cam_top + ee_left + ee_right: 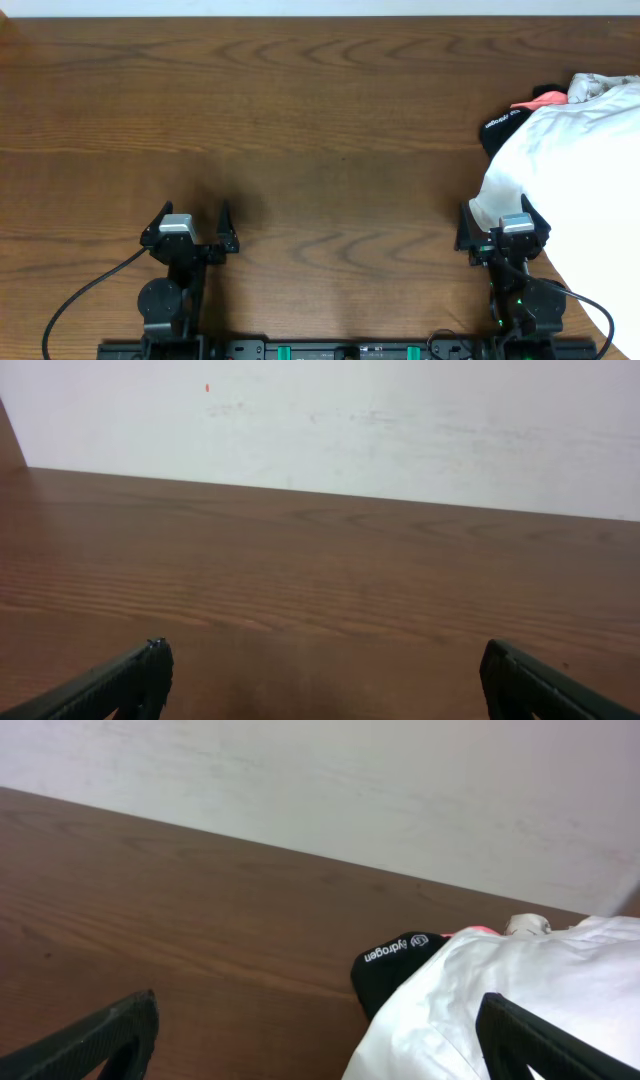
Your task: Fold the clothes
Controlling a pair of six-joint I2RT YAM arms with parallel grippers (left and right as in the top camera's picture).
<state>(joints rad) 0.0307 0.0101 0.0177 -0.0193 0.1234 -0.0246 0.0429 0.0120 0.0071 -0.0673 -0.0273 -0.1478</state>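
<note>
- At the right edge of the wooden table (320, 120), the white T-shirt (575, 170) is lying in a loose, unfolded heap that is running out of the overhead view on the right.
- At the heap's far-left corner, a black garment (497, 132) with white lettering is peeking out from under the white cloth, and a pink item (545, 98) is showing just beside it.
- The right gripper (503, 222) is sitting at the near-left edge of the heap with its jaws spread wide and gripping nothing.
- In the right wrist view, the white cloth is filling the space ahead of the right-hand finger (530, 1040); whether the two are touching, I cannot tell.
- The left gripper (193, 225) is sitting on the left side of the table, well apart from the clothes.
- Its jaws are also standing wide apart, with only bare wood showing between them in the left wrist view.
- A white wall (400, 420) is rising behind the table's far edge.
- A black cable (85, 295) is curving away from the left gripper toward the near edge.
</note>
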